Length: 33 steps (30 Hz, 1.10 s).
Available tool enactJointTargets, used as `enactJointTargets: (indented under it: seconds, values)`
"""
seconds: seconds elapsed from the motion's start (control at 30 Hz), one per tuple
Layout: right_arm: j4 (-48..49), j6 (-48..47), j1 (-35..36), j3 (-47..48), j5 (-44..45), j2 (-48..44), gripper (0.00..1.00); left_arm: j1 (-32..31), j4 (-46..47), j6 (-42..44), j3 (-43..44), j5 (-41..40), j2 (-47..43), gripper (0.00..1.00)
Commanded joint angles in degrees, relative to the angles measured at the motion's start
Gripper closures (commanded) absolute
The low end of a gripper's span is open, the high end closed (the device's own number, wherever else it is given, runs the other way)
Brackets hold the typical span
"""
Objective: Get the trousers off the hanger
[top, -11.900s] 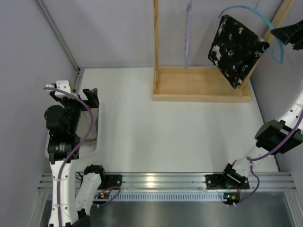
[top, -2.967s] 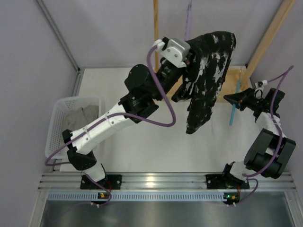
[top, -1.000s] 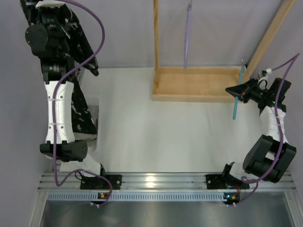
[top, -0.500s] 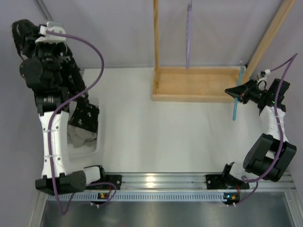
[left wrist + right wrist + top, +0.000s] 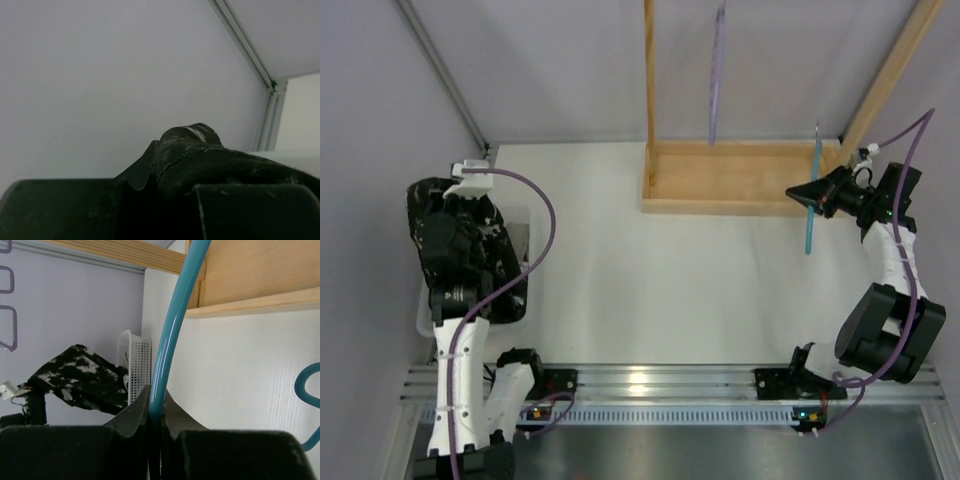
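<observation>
Trousers, free of the hanger, drooped from the clamped left gripper straight down into the basket at left. The right gripper pinched the bare hanger, well apart at far right.

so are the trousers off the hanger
Off: the teal hanger is bare in the right gripper; the trousers are bunched in the left gripper.
</observation>
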Motion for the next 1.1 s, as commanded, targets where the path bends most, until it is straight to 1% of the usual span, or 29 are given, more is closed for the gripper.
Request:
enactJointTargets:
  seconds: [0.0,0.1,0.13,0.2,0.23,0.3,0.37,0.4,0.47,0.5,0.53,0.57,0.6,0.63,0.67,0.73,0.8,0.83,0.87,0.9,0.93,1.0,1.07]
  values:
    - [2.9,-1.1,2.1,1.4,-0.9,-3.6,1.00,0.2,2.3,-3.8,-4.6,0.5,-0.5,1.00]
    - [2.9,-0.2,3.9,2.9,-0.9,-5.0,1.00,0.1,1.2,-4.7,-9.2,2.7,1.9,1.00]
    - [2.9,0.2,4.4,3.6,-0.7,-5.4,1.00,0.1,1.3,-5.3,-11.1,3.0,4.1,0.99]
    - [2.8,0.6,5.9,5.6,-0.5,-6.6,1.00,0.2,1.4,-6.8,-12.3,3.0,7.1,0.92]
    - [2.5,1.1,6.3,6.4,-0.2,-7.1,1.00,0.1,1.4,-7.5,-12.7,2.9,10.3,0.90]
    - [2.4,1.9,7.4,8.8,-0.1,-8.0,1.00,0.2,1.5,-10.6,-12.7,1.9,13.4,0.80]
    - [2.4,3.1,8.0,11.3,-0.1,-8.5,1.00,0.2,1.5,-12.6,-12.4,2.2,15.7,0.74]
    - [2.3,3.5,8.5,12.2,-0.1,-9.1,1.00,0.2,1.4,-14.1,-12.3,2.5,15.7,0.63]
    - [2.4,4.5,8.6,14.6,0.0,-9.6,1.00,0.2,-1.5,-15.5,-10.5,3.7,15.5,0.50]
    - [2.4,4.9,8.9,15.3,0.1,-10.2,1.00,0.1,-2.7,-16.8,-9.5,4.2,15.2,0.34]
    - [2.6,6.3,9.0,16.0,0.1,-10.2,1.00,0.2,-6.2,-17.5,-6.9,4.6,14.7,0.26]
    - [3.0,7.0,9.2,17.5,-0.1,-10.4,1.00,0.2,-8.0,-18.8,-5.1,4.7,14.3,0.12]
    - [2.9,7.4,9.6,18.4,-0.1,-10.5,1.00,0.1,-10.4,-20.9,-3.1,5.2,14.0,0.02]
    - [2.7,8.1,9.9,19.1,0.1,-10.7,1.00,0.2,-12.6,-22.1,0.9,5.9,12.9,0.02]
    - [2.4,8.6,10.1,20.3,0.5,-10.9,1.00,0.2,-17.0,-23.3,3.0,8.2,12.4,0.02]
    - [2.9,10.1,10.8,21.0,1.5,-11.2,1.00,0.1,-20.2,-26.6,8.8,11.5,10.2,0.02]
    - [5.7,12.0,11.6,22.2,1.7,-10.6,1.00,0.2,-23.1,-29.1,11.6,20.6,8.4,0.02]
    - [6.7,14.2,12.1,22.5,2.3,-10.1,1.00,0.2,-23.3,-29.7,13.0,24.6,6.2,0.02]
    - [8.2,15.4,13.0,23.3,2.8,-8.9,1.00,0.1,-23.2,-31.4,13.4,30.8,5.2,0.02]
    - [9.7,16.7,13.4,23.7,3.1,-8.1,1.00,0.1,-23.1,-32.2,13.8,34.6,4.4,0.02]
    - [13.6,19.4,13.9,24.2,3.9,-7.1,1.00,0.1,-23.2,-33.4,14.8,37.2,3.5,0.02]
    - [16.4,22.1,15.4,26.9,4.6,-3.5,1.00,0.1,-23.2,-37.2,16.6,42.9,3.3,0.02]
    - [18.1,25.1,16.4,30.5,6.6,0.1,1.00,0.1,-23.2,-40.1,17.4,44.4,3.4,0.02]
